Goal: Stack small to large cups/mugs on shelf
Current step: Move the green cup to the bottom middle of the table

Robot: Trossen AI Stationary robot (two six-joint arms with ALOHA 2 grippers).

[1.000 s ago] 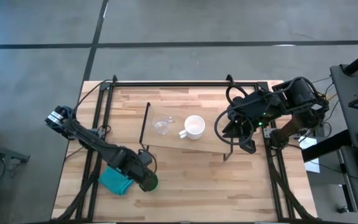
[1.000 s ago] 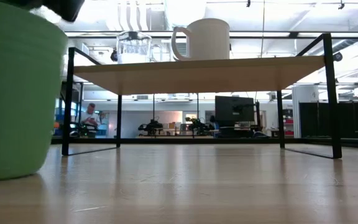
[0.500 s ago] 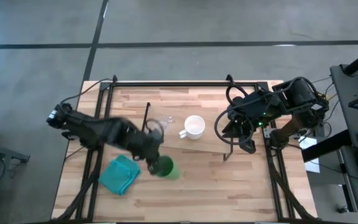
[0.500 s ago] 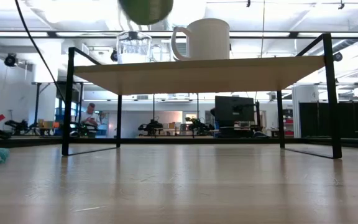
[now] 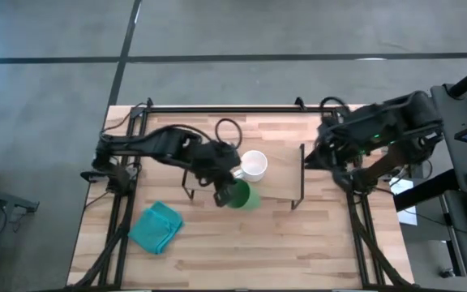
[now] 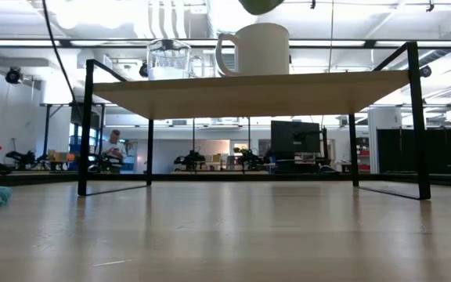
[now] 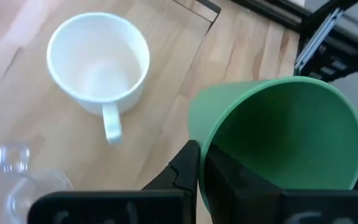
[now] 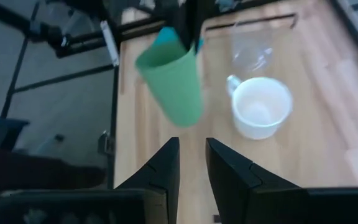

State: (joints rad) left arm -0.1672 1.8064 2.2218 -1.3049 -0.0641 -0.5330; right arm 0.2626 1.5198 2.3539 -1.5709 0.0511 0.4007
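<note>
My left gripper [image 5: 227, 185] is shut on the green cup [image 5: 242, 195] and holds it in the air over the shelf's near edge, just near of the white mug [image 5: 254, 165]. The mug and the clear glass cup [image 6: 168, 59] stand upright on the light-wood shelf [image 5: 280, 180], the glass to the mug's left. In the high view my left arm hides the glass. The low view shows only the green cup's bottom [image 6: 261, 5], above the mug [image 6: 257, 48]. My right gripper [image 5: 321, 156] is open and empty at the shelf's right end. My left gripper holds the green cup by its rim [image 7: 199, 167], one finger [image 7: 229, 182] inside the cup and one [image 7: 185, 165] outside. The fingers come from above. The cup hangs below them, lifted clear and tilted, mouth up [image 8: 164, 55].
A teal folded cloth [image 5: 155, 228] lies on the table at the near left. The shelf's black wire legs [image 5: 302, 174] stand at its ends. Bare tabletop [image 5: 298, 243] lies near of the shelf.
My left gripper has lifted the green cup off the table beside the teal cloth and carried it up and toward the right and far edges, to above the shelf's near edge. My right gripper has barely moved.
</note>
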